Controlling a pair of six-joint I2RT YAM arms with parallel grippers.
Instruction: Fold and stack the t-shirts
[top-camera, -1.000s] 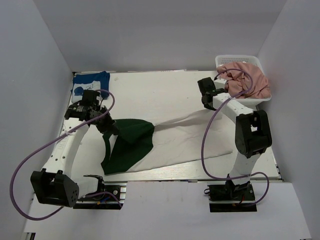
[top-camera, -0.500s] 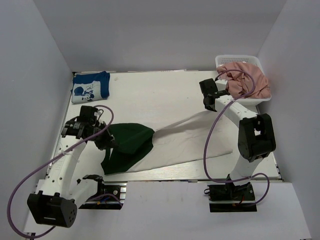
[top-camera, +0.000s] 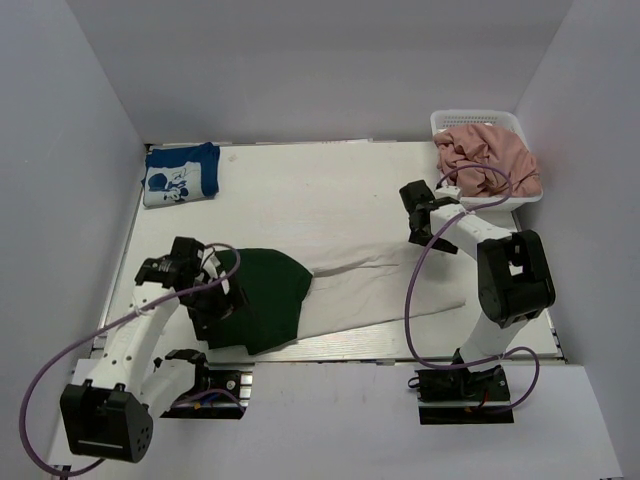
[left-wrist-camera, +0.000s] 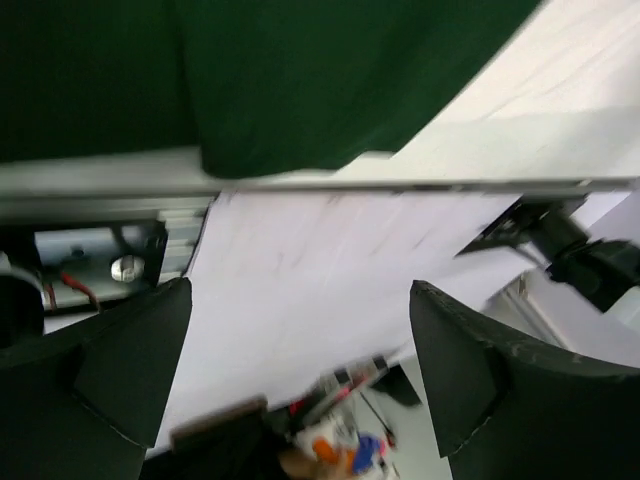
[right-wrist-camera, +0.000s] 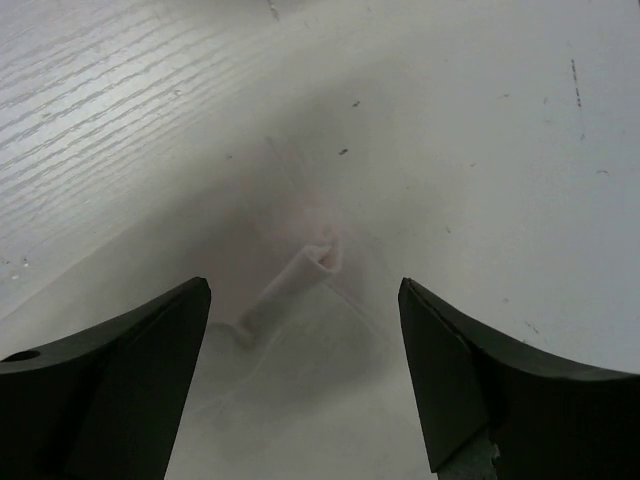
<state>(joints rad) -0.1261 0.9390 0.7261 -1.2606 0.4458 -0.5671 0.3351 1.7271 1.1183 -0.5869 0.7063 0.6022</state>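
Matt cloth t-shirt (top-camera: 375, 288) — wood-grain table (top-camera: 320, 190)

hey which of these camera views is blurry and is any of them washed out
Left wrist: motion-blurred, the green-and-white t-shirt smeared along its edge. Right wrist: sharp but washed out, that t-shirt's white fold barely separates from the table. Top external: sharp, evenly lit, soft shadows.

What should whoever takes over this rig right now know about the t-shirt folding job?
Left gripper: open, empty, by the green end of the white cloth t-shirt with dark green sleeves.
Right gripper: open, empty, above that shirt's white end.
That shirt lies stretched along the table, near edge, apparently unfolded.
Done: blue cartoon-print t-shirt folded, far left corner.
Left: fold and stack the green-sleeved shirt, then the dusty pink t-shirt heaped in the white plastic mesh basket.
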